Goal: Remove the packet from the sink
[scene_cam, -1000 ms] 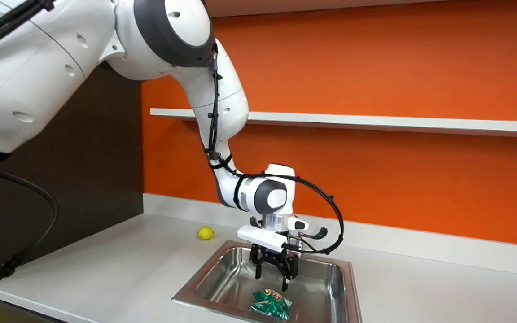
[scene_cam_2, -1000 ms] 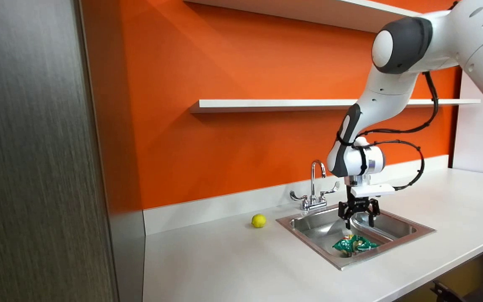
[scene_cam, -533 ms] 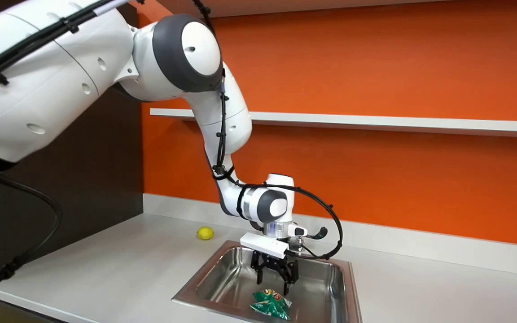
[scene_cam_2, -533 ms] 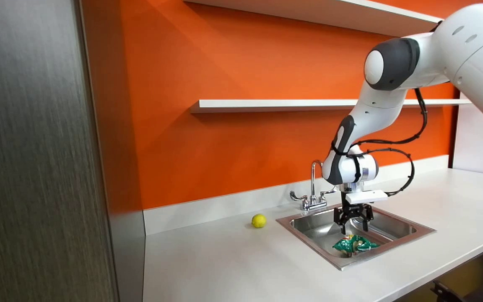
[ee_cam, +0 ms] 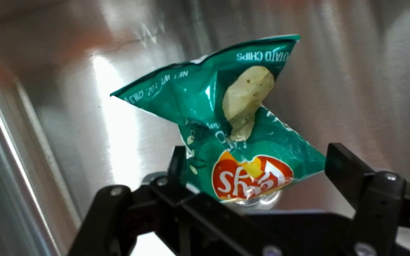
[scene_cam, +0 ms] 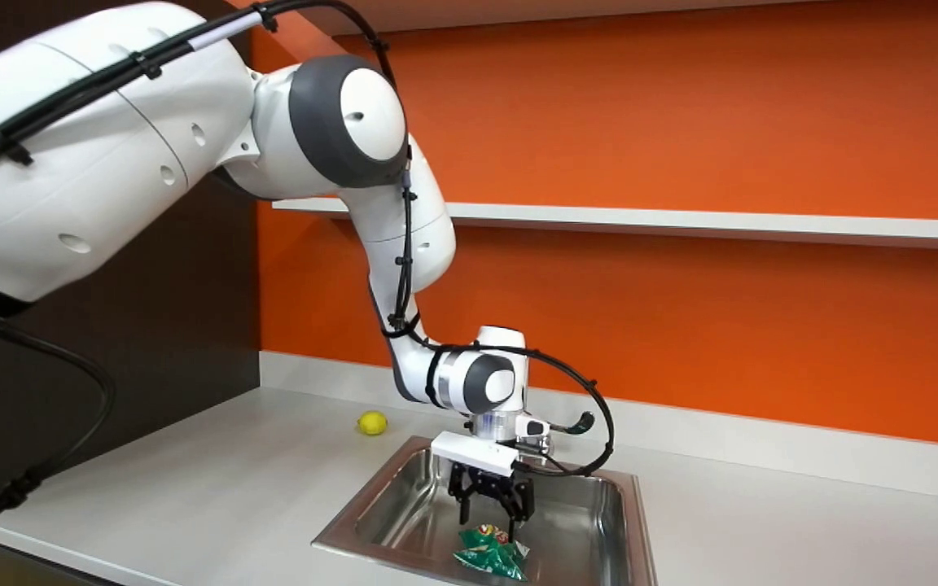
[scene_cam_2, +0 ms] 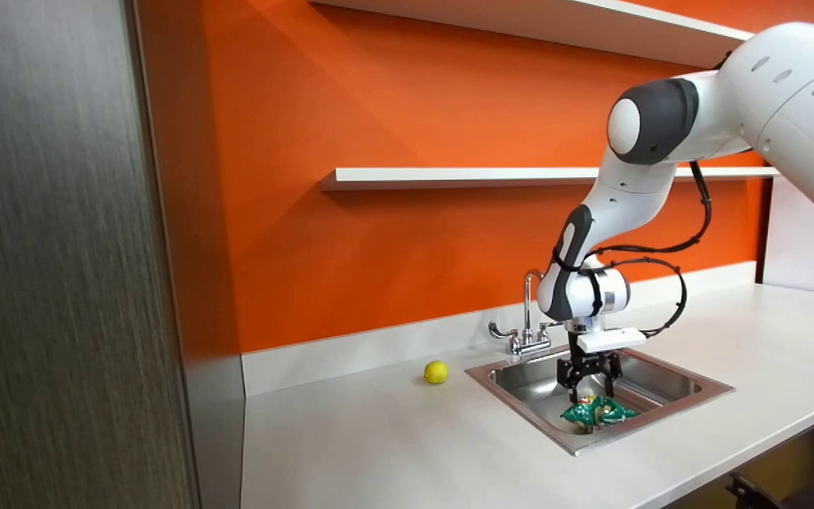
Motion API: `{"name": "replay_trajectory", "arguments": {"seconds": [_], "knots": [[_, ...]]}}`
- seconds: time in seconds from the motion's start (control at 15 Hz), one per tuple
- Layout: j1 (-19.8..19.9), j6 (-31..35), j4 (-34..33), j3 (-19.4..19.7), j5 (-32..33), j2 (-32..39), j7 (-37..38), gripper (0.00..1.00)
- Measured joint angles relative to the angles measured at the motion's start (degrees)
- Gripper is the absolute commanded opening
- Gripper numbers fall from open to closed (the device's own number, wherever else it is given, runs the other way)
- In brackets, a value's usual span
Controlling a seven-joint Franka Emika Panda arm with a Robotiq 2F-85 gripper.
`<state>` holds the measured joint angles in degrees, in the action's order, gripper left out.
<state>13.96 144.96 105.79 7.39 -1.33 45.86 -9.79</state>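
The green packet [scene_cam: 492,560] lies on the floor of the steel sink [scene_cam: 371,496], and it also shows in an exterior view [scene_cam_2: 599,411]. In the wrist view the packet [ee_cam: 205,99] is crinkled and pinched at its middle, with a red and yellow logo, white lettering and a pictured chip. My gripper [scene_cam: 488,529] points down inside the basin, just above the packet. In the wrist view the gripper [ee_cam: 256,153] is open, with its fingers apart on either side of the packet's logo end. Whether the fingertips touch it cannot be told.
A chrome faucet [scene_cam_2: 528,311] with two handles stands at the sink's back edge, close to the arm. A yellow lemon [scene_cam_2: 436,372] lies on the grey countertop [scene_cam_2: 379,452] beside the sink. A white shelf [scene_cam_2: 463,178] runs along the orange wall.
My arm has come down, and the open gripper has moved lower into the sink, closer to the packet. The packet has not moved.
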Motion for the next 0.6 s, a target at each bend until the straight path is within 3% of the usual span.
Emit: {"name": "replay_trajectory", "arguments": {"seconds": [0.4,0.47,0.6], "knots": [[-0.4,0.0,0.0,0.0,1.4,0.9,0.0,1.00],[-0.4,0.0,0.0,0.0,1.4,0.9,0.0,0.79],[-0.4,0.0,0.0,0.0,1.5,0.9,0.0,0.66]]}}
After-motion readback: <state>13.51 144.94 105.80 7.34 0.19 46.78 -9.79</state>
